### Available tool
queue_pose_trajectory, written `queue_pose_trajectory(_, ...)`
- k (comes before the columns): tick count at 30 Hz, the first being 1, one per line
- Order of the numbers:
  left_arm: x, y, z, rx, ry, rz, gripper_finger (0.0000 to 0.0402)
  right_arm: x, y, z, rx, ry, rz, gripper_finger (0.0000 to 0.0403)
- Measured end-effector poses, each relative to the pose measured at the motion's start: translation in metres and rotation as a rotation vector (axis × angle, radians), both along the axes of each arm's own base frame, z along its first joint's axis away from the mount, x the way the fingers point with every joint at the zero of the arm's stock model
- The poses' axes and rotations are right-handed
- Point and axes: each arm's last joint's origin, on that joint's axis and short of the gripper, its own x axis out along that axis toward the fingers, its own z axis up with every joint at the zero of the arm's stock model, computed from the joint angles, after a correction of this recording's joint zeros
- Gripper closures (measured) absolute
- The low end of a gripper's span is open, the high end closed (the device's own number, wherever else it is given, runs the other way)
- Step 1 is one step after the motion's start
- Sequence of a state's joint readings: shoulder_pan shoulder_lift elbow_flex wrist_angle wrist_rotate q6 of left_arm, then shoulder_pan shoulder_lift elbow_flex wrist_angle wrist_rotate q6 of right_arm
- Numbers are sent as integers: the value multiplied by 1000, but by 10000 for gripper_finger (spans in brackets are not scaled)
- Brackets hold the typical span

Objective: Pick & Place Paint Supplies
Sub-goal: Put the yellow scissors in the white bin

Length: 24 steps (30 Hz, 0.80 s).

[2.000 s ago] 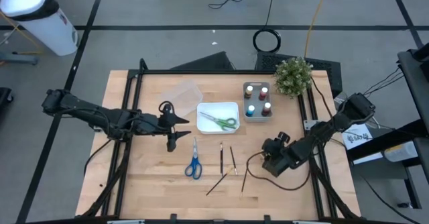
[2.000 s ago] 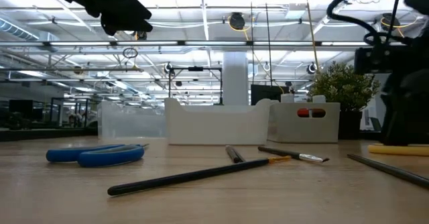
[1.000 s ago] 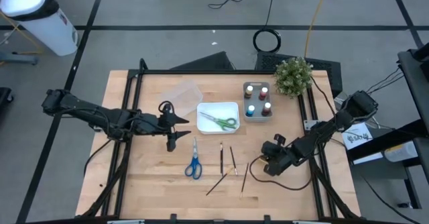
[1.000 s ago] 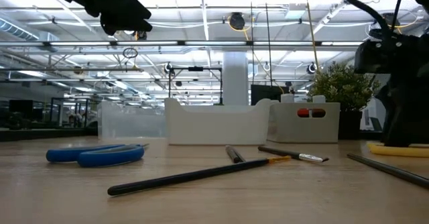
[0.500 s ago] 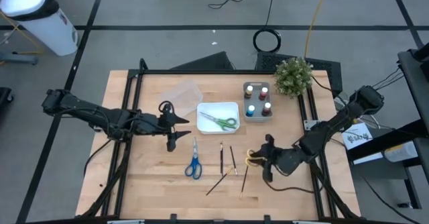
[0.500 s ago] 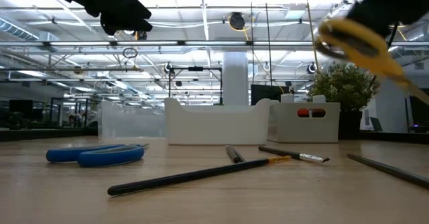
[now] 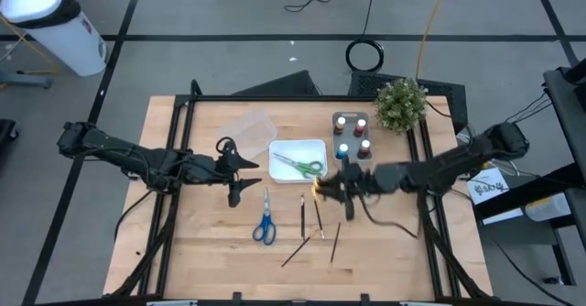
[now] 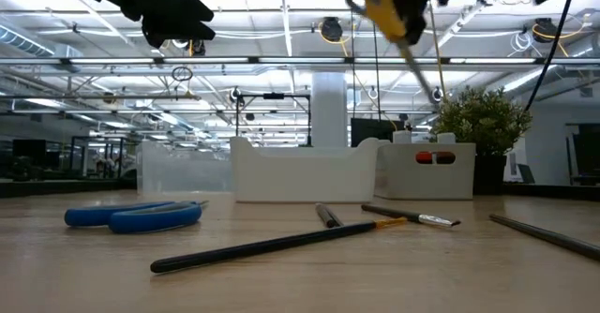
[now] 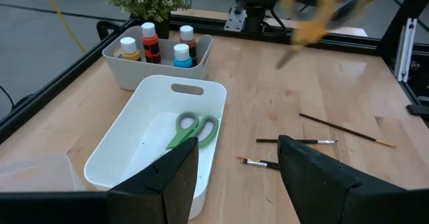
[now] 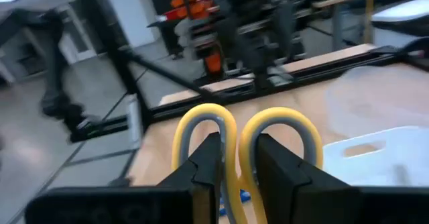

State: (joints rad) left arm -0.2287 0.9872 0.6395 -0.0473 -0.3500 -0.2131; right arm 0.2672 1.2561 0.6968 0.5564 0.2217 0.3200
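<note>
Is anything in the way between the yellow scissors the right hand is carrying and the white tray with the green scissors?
Nothing visible. The right hand holds the yellow scissors above the table, beside the white tray.

White tray (image 7: 298, 147) – perhaps clear tray (image 7: 248, 125) – plant (image 7: 400, 103)

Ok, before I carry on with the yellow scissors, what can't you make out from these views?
- Yellow scissors: motion-blurred in high, low and left wrist views; blade tips unclear.
- Right end effector: the scissors' blades run out of the bottom of the right wrist view.
- Paint pots: their bin's wall hides their lower halves in the left wrist view.
- Left end effector: hovering open; nothing between its fingers.
- Clear tray: contents too faint in the high view.
</note>
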Motion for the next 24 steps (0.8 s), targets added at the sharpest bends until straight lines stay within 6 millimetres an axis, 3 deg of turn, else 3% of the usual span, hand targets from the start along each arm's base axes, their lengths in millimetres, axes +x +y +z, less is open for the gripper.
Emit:
queue_pose_trajectory(5,0,0,1,7,-9,-4,188,9,-51,4,35,-36,-76,347)
queue_pose_trajectory(9,1,0,3,24,-29,-12,188,22,-77,9,52,-45,-99,347)
queue_pose_trajectory(16,2,0,4,22,-42,-12,188,70,-86,16,16,-2,-78,347)
queue_pose_trajectory(24,1,-1,4,19,-37,-20,188,105,-99,-12,-69,206,-145,347)
